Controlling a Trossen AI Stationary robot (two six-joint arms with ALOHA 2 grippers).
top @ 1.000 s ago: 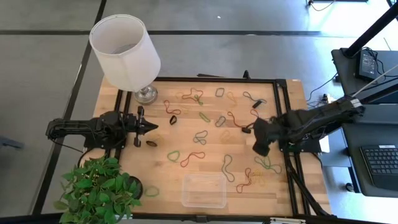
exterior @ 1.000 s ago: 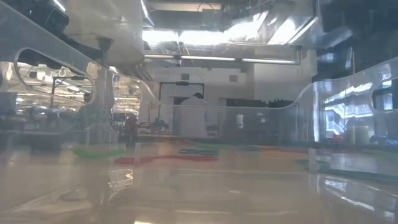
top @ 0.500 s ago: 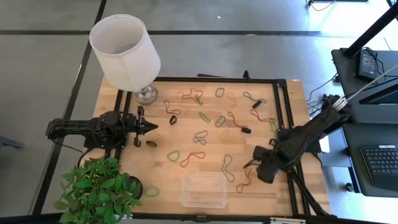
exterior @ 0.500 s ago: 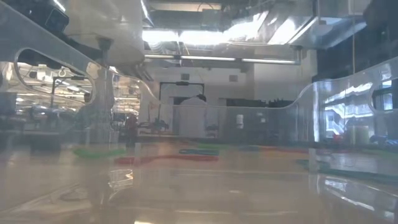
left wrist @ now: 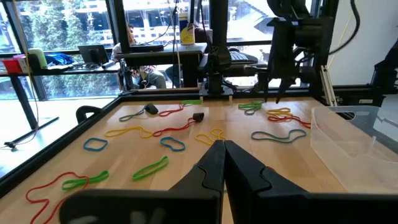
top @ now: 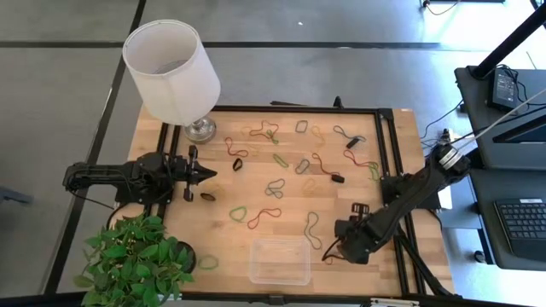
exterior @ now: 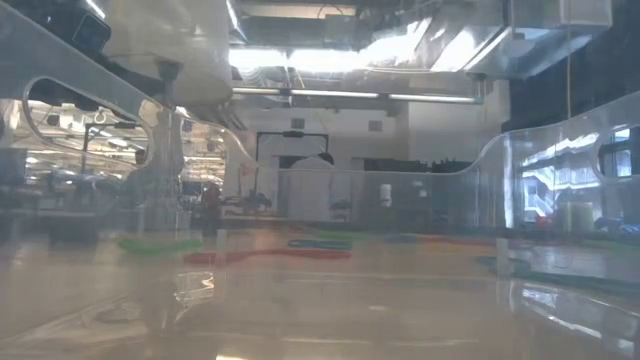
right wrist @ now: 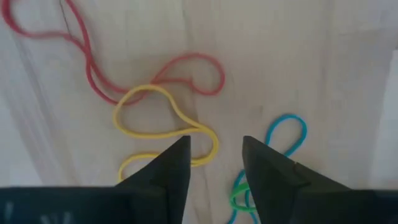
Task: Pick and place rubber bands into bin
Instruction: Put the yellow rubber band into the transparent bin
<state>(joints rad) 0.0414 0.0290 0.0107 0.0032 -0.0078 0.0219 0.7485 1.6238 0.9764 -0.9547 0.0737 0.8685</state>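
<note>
One yellow rubber band (right wrist: 163, 127) seemingly lies lengthwise between the right gripper (right wrist: 216, 163) fingers

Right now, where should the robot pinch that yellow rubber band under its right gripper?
Best guess: the thin yellow rubber band loop lies flat on the wooden table, so come straight down. The open right gripper could straddle the strand near its fingertips and pinch across it, away from the overlapping red rubber band.

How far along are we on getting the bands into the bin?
Nothing looks done: the bin looks empty. In hand: the right gripper, jaws open, is poised over a yellow band among red and blue ones near the bin. The left gripper waits, shut, by the lamp. The rest of the rubber bands lie scattered across the table.
</note>
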